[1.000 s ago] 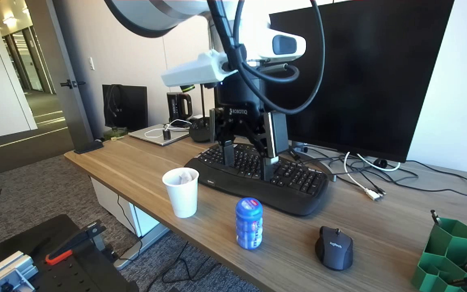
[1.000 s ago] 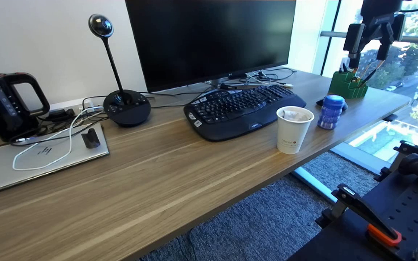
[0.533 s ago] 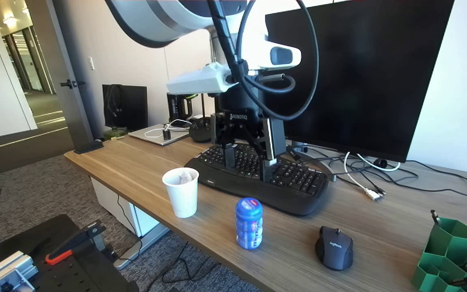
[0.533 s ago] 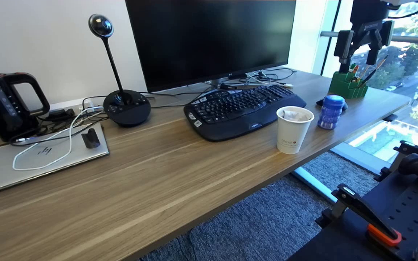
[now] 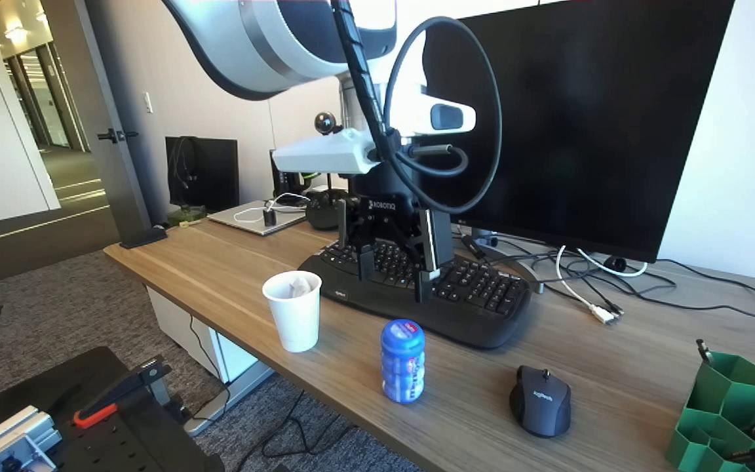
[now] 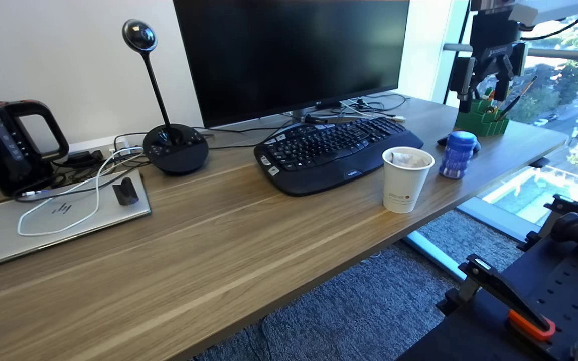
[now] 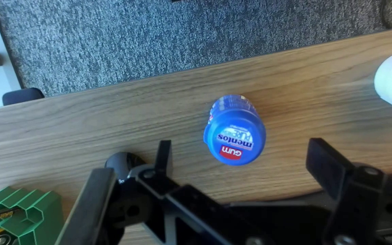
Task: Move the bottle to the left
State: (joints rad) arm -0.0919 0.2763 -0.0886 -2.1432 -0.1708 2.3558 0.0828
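The blue bottle (image 5: 403,360) stands upright on the wooden desk (image 5: 220,262), close to its front edge; it also shows in an exterior view as a blue bottle (image 6: 457,155). My gripper (image 5: 395,282) hangs over the keyboard's front part, above and behind the bottle, and is open with nothing held. From the wrist camera, the bottle's lid (image 7: 235,143) appears between the two spread fingers, lower than them and untouched. The fingers (image 7: 325,166) point down toward the desk.
A white paper cup (image 5: 293,311) stands beside the bottle, left of it in both exterior views. A dark mouse (image 5: 541,401) and a green pen holder (image 5: 712,419) lie on its opposite side. Behind are a black keyboard (image 5: 476,321) and a large monitor (image 5: 580,131).
My gripper has come down and shifted somewhat to the left in the second exterior view, its fingers staying spread. Bottle and cup have not moved.
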